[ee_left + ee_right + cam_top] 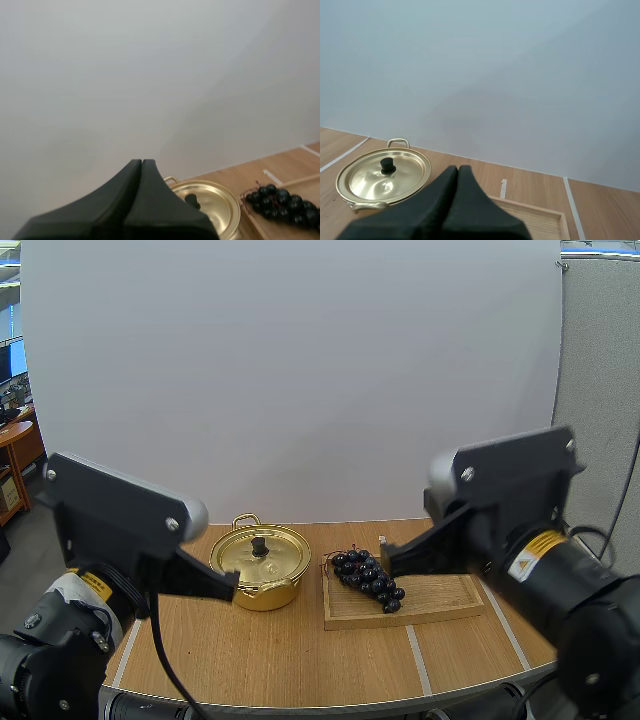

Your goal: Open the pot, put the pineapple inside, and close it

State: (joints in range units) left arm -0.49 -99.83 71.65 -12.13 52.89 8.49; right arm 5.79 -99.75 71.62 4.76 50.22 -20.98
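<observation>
The left hand is pressed together into one dark wedge and is held above the tabletop, near the pot, with nothing gripped. The right hand is likewise closed on nothing, poised over the tray. The pot is set beside the tray with its lid seated and the knob upright, ready to be pinched. The fruit laid on the tray is a bunch of grapes, not a pineapple, probably staged within the right hand's reach.

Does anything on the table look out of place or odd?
Nothing is spilled or askew: the lidded gold metal pot sits upright. One oddity: the fruit on the shallow wooden tray is a bunch of dark purple grapes, not a pineapple.
</observation>
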